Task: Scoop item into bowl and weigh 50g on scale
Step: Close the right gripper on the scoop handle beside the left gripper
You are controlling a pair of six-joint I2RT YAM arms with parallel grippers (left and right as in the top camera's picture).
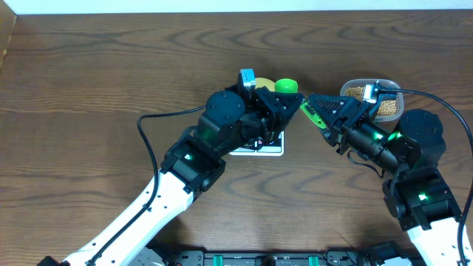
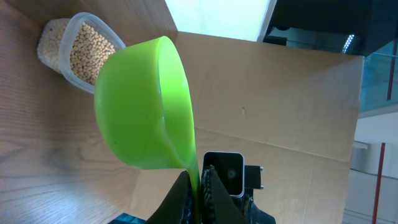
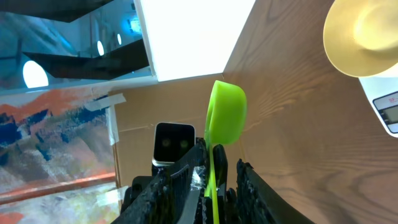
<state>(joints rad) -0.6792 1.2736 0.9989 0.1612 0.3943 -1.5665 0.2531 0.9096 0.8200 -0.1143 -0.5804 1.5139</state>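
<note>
Left gripper (image 2: 199, 186): jaws pressed together on the handle of a green scoop (image 2: 140, 106), its cup tipped on edge. Right gripper (image 3: 214, 168): jaws closing on the handle of the same green scoop (image 3: 225, 115). Soybeans (image 2: 87, 46) fill a clear tub (image 2: 102, 28) at right. The pale yellow bowl (image 3: 364, 37) stands on the white scale (image 3: 388, 112), centre.

Overhead straight down over table (image 1: 89, 89); close, sideways-rolled wrist views, the right sharing the scale (image 3: 387, 106).

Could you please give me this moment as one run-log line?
left gripper shut on green scoop; right gripper closing on same green scoop; beans in tub
</note>
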